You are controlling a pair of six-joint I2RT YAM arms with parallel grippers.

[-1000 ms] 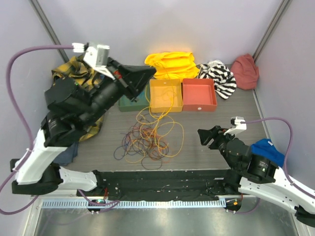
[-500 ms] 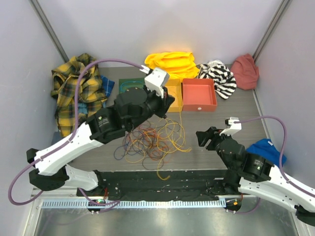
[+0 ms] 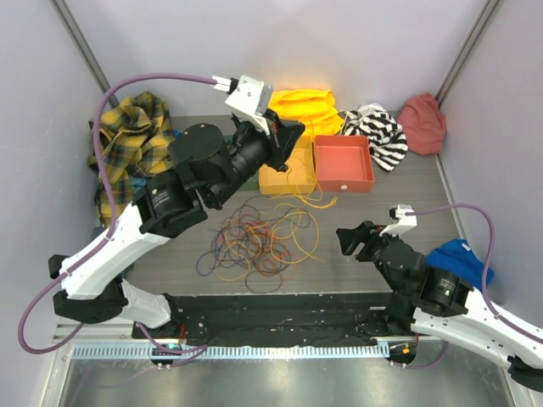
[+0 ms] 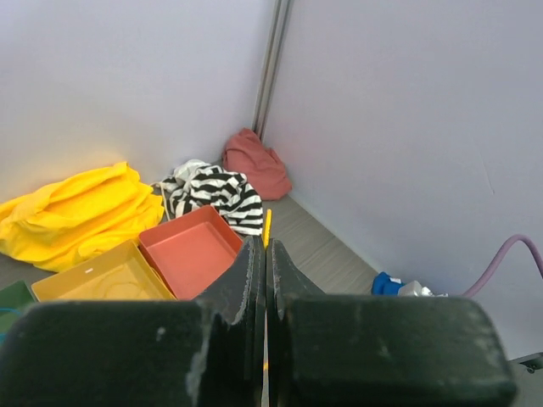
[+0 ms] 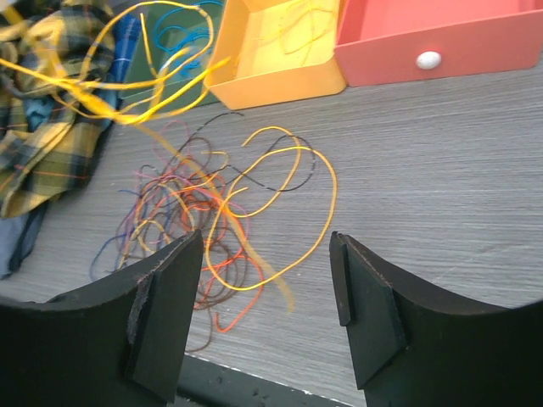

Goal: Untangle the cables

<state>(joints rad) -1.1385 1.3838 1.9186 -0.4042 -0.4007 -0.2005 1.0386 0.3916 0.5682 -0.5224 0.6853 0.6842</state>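
Toward the near-middle of the grey wood-grain surface (image 3: 399, 191) lies the tangle of thin wiry cables (image 3: 254, 244), loops of yellow-orange, red, blue-purple and dark wire overlapping in a loose heap. The right wrist view shows the same heap (image 5: 208, 225) spread flat just in front of the trays.

One long yellow-orange strand (image 3: 316, 200) rises out of the heap and hangs in the air over the open yellow plastic tray (image 3: 287, 176) at the far middle. Its upper part runs to the left end effector (image 3: 293, 134), which is raised above that tray. In the left wrist view that end effector (image 4: 265, 254) has its two fingers pressed flat together, and a short piece of the strand (image 4: 266, 227) shows just past the tips, so it is clamped on the strand. From the right wrist the lifted strand (image 5: 127, 93) appears as blurred loops.

Just beside the yellow tray, on its right, sits the open red plastic tray (image 3: 343, 163). A crumpled yellow cloth (image 3: 301, 106), a black-and-white striped cloth (image 3: 377, 131) and a dusty red cloth (image 3: 422, 123) lie along the far edge. A yellow plaid shirt (image 3: 127, 144) covers the far left corner.

The right end effector (image 3: 348, 240) hovers near the right side of the heap, fingers spread well apart (image 5: 263, 242), touching nothing.
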